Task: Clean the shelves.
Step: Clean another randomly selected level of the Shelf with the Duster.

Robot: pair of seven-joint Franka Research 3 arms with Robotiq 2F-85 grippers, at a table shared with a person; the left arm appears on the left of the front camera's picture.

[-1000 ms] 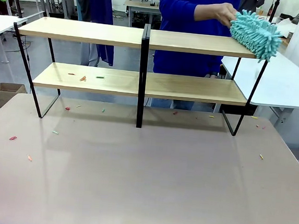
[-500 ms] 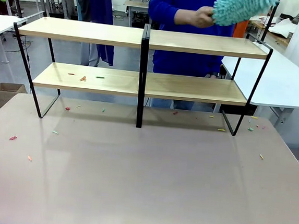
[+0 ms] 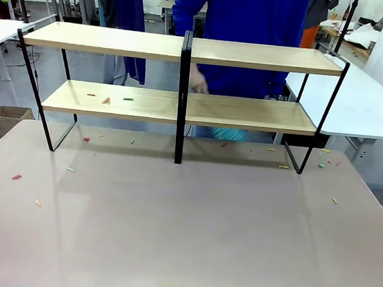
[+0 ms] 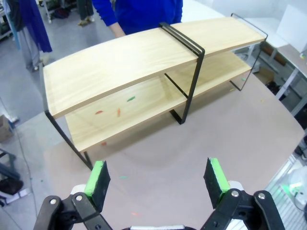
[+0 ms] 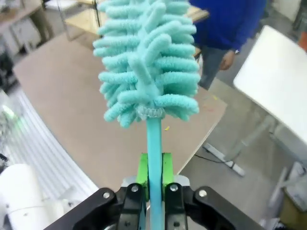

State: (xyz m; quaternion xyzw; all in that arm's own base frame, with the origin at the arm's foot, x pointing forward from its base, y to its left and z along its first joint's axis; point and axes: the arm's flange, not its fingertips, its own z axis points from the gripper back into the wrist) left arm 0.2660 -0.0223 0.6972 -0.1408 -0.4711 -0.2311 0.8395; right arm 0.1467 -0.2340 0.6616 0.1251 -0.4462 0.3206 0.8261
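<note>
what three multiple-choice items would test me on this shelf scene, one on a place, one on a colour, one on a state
1. Where on the shelves do the small coloured scraps lie?
A. upper board, right half
B. lower board, left half
C. upper board, left half

2. What colour is the duster in the right gripper?
A. teal
B. yellow
C. red

3. How is the left gripper?
A. shut on a cloth
B. shut on a scrap
C. open, holding nothing

Answers:
1 B: the scraps sit on the lower board, left of the middle; both halves of the upper board are bare.
2 A: its fluffy head and thin handle are both teal.
3 C: its green pads stand wide apart with nothing between them.
</note>
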